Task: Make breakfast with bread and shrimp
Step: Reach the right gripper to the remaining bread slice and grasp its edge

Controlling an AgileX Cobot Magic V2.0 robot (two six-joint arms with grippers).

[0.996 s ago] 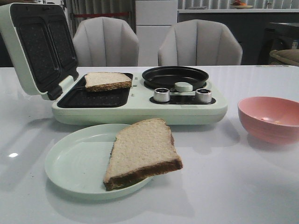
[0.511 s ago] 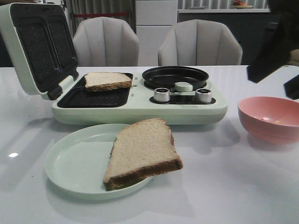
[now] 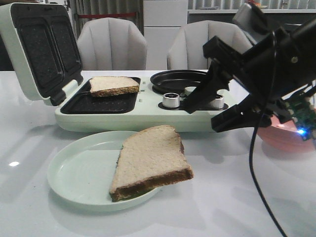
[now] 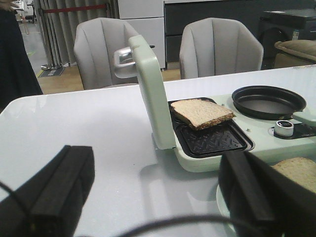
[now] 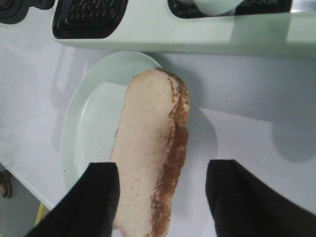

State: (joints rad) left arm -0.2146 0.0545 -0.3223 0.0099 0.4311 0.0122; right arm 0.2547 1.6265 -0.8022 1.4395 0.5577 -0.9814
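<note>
Right gripper (image 3: 213, 114) hangs in the air over the table (image 3: 237, 197), in front of the breakfast maker (image 3: 148, 116), fingers spread wide apart, nothing between them. In the right wrist view the two black fingers (image 5: 91, 197) straddle the bread slice on the plate (image 5: 150, 163) from above, not touching it. That slice (image 3: 150, 160) lies tilted across the pale green plate (image 3: 74, 173), its crust end hanging over the plate rim on the side nearer the pink bowl (image 3: 281, 138). Second bread slice (image 3: 113, 85) sits on the dark ribbed grill plate (image 3: 98, 102) of the breakfast maker, leaning against the far edge, lid (image 3: 39, 49) standing open. Black frying pan (image 3: 180, 80) on the other half of the appliance, two silver knobs (image 3: 171, 100) in front of it, one partly hidden by the right arm. Pink bowl mostly hidden behind the right arm; shrimp can't be made out in any view, bowl contents not visible. Left gripper (image 4: 158, 197) well above the table by the open lid side of the appliance, fingers (image 4: 54, 187) well apart, empty; the left wrist view shows the slice on the grill (image 4: 202, 112) and a corner of the plate slice (image 4: 298, 173) past one finger. Two grey chairs (image 3: 111, 44) behind the table.
</note>
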